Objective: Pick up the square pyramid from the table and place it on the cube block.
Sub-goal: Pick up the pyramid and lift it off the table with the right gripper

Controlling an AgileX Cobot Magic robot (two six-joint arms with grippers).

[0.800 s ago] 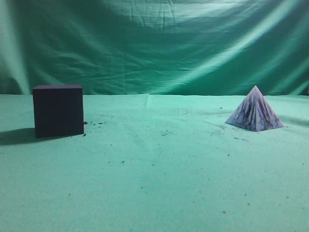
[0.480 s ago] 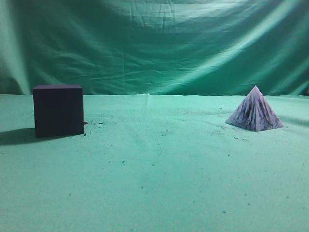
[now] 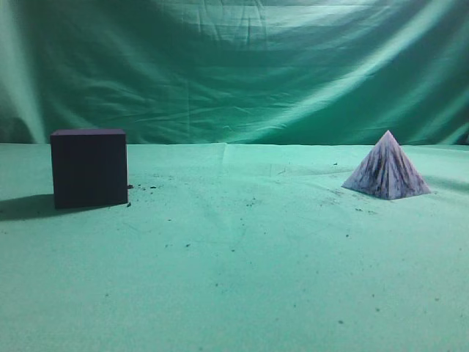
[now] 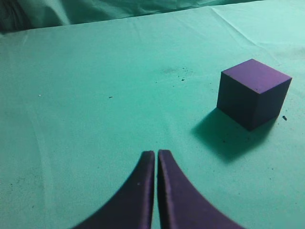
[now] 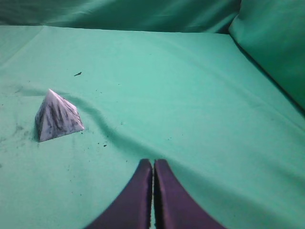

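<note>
The square pyramid, white with dark marbled streaks, stands on the green table at the right. It also shows in the right wrist view, to the far left of my right gripper, which is shut and empty. The dark purple cube block stands at the left. It also shows in the left wrist view, to the upper right of my left gripper, which is shut and empty. Neither gripper shows in the exterior view.
A wrinkled green cloth backdrop hangs behind the table. Small dark specks lie scattered on the cloth between the cube and the pyramid. A fold of the cloth rises at the right in the right wrist view.
</note>
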